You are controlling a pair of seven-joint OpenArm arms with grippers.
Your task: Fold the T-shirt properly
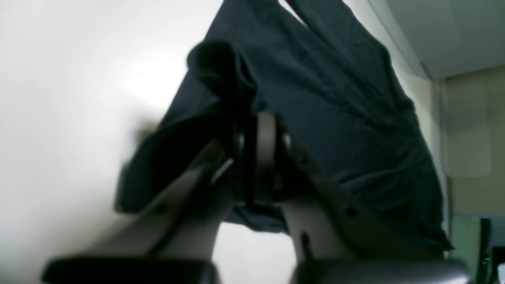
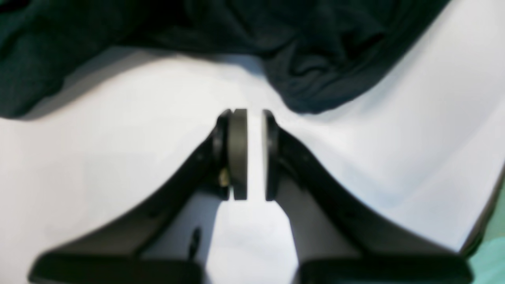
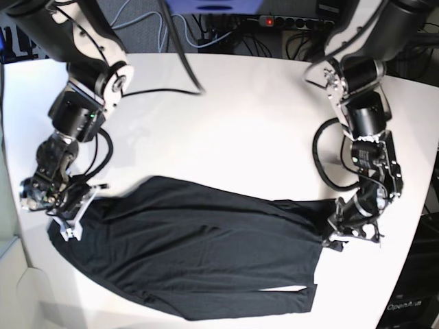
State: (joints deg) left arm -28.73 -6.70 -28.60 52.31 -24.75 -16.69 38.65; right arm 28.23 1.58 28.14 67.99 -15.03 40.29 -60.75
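Clearly the T-shirt (image 3: 199,250) was thin, limp and light, lying spread and wrinkled on the white counter (image 3: 226,116); it would sag and slide, so edges and corners were the best holds. At its left end the right tool (image 3: 60,221) stood nearly closed on nothing. At its right end the left tool (image 3: 337,229) pinched the T-shirt's edge. One garment, two tools.
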